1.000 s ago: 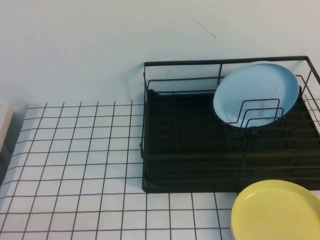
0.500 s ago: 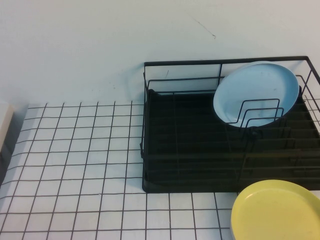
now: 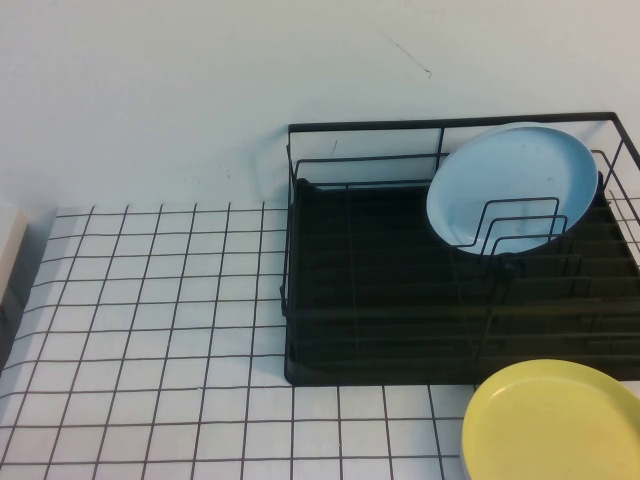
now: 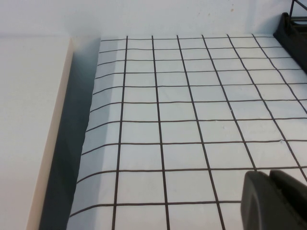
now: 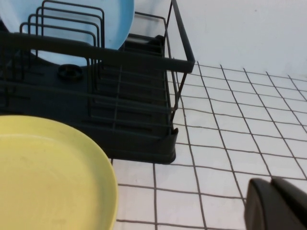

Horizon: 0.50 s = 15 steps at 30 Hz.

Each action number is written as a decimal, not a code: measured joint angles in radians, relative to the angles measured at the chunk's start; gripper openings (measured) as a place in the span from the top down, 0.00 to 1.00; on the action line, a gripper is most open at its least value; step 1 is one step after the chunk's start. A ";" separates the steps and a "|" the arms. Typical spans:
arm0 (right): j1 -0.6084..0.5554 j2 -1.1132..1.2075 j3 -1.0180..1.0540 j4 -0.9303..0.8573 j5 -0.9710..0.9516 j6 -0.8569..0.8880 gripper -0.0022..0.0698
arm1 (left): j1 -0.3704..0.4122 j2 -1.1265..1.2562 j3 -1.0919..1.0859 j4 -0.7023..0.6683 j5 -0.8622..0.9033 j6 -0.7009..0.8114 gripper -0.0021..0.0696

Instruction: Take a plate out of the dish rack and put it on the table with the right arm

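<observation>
The plate (image 3: 513,187) leaned upright in the dish rack (image 3: 400,290), propped by wire loops, far right. Both the left end effector (image 4: 273,199) and right end effector (image 5: 277,203) hovered over the surface (image 3: 150,300); spread or pressed, I cannot tell.

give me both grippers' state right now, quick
Left gripper: over the bare table, holding nothing; open or shut cannot be told.
Right gripper: beside the dish rack, holding nothing; cannot be told.

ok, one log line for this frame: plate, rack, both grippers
plate: leaning in dish rack | yellow plate: on table | right gripper: low beside rack, off plate | left gripper: above bare table
</observation>
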 joint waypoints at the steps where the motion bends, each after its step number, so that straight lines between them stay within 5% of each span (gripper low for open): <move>1: 0.000 0.000 0.000 0.000 0.002 0.000 0.97 | 0.000 0.000 0.000 0.000 0.000 0.000 0.98; 9: 0.000 0.000 0.000 -0.017 -0.008 0.000 0.97 | 0.000 0.000 0.000 0.000 0.000 0.000 0.98; 15: 0.000 0.000 0.000 -0.065 -0.313 0.000 0.97 | 0.000 0.000 0.000 0.000 0.000 0.000 0.98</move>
